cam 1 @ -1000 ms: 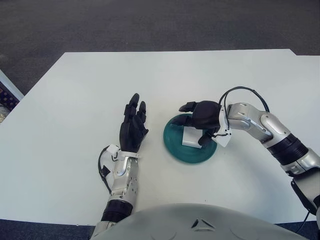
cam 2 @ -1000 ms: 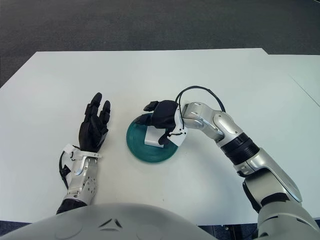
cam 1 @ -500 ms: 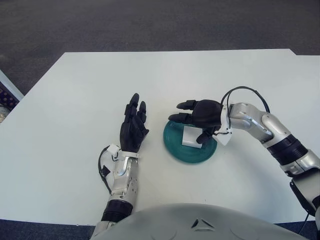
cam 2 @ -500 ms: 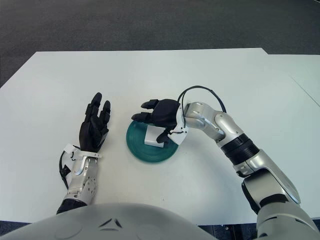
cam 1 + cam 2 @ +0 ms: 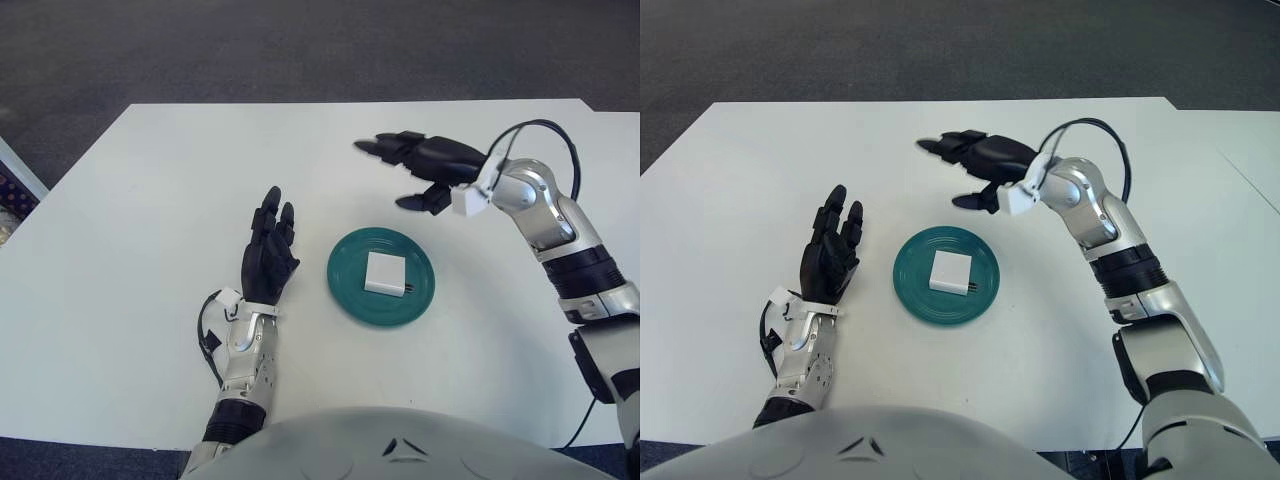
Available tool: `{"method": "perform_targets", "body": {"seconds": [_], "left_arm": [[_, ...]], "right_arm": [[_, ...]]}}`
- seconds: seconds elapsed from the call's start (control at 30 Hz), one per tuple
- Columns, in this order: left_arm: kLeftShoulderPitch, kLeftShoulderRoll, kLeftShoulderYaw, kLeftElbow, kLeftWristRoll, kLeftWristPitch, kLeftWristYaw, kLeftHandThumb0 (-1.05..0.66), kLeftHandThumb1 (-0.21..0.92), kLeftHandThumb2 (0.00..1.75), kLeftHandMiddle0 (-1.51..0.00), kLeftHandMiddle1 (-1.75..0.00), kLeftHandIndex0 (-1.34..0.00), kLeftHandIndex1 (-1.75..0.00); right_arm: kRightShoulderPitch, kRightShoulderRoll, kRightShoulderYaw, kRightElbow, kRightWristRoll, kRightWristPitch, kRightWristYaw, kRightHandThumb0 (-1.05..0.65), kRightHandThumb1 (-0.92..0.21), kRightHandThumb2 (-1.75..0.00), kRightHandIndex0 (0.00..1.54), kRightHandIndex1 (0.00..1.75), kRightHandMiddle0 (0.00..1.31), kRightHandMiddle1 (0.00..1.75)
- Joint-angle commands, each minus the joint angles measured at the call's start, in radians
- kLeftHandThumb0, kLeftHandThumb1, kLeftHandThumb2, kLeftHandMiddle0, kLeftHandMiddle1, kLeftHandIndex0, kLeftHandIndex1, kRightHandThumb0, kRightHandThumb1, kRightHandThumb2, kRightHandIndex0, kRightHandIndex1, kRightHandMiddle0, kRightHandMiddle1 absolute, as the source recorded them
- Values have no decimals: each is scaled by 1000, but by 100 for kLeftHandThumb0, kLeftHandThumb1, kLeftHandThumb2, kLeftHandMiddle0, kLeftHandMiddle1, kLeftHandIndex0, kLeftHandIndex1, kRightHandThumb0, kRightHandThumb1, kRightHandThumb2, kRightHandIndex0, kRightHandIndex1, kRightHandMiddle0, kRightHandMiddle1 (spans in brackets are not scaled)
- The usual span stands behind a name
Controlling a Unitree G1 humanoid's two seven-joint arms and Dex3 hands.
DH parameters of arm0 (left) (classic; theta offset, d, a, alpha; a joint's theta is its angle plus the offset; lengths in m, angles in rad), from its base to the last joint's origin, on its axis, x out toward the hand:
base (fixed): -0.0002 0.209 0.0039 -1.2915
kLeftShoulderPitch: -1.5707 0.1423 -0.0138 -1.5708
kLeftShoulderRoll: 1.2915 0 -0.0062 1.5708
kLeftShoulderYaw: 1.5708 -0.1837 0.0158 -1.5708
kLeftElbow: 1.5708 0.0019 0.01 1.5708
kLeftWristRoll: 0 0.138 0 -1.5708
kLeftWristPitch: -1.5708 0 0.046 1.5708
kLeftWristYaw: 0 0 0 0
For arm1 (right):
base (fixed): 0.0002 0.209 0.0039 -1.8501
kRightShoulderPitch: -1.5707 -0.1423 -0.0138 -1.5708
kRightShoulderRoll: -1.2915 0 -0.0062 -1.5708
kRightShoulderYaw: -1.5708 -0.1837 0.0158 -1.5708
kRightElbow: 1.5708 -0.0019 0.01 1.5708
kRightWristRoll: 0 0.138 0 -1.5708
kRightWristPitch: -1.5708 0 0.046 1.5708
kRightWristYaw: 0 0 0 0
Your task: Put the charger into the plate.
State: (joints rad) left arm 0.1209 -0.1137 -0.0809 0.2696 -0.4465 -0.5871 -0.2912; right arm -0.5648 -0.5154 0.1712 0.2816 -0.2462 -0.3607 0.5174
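The white charger (image 5: 385, 273) lies flat in the middle of the green plate (image 5: 348, 283). The right hand (image 5: 425, 165) shows at the plate's 12 o'clock, fingers spread and empty. The left hand (image 5: 267, 254) shows at its 9 o'clock, fingers straight and together.

Charger (image 5: 950, 271) flat in plate (image 5: 914, 293)
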Motion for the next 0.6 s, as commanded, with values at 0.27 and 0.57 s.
{"method": "perform_targets", "body": {"seconds": [0.27,0.57], "left_arm": [[15,-55,68,205,-3,-42,-71,-92,92,88,-10,0,0,-31],[-15,-33,95,226,47,-46,-82,-95,92,88,-3,0,0,-19]], "right_arm": [[251,287,-281,247,457,-15,-80,-103,-92,-104,11,2,9,6],[353,474,-318,242,496,-68,-212,-97,-92,-103,13,1,6,26]]}}
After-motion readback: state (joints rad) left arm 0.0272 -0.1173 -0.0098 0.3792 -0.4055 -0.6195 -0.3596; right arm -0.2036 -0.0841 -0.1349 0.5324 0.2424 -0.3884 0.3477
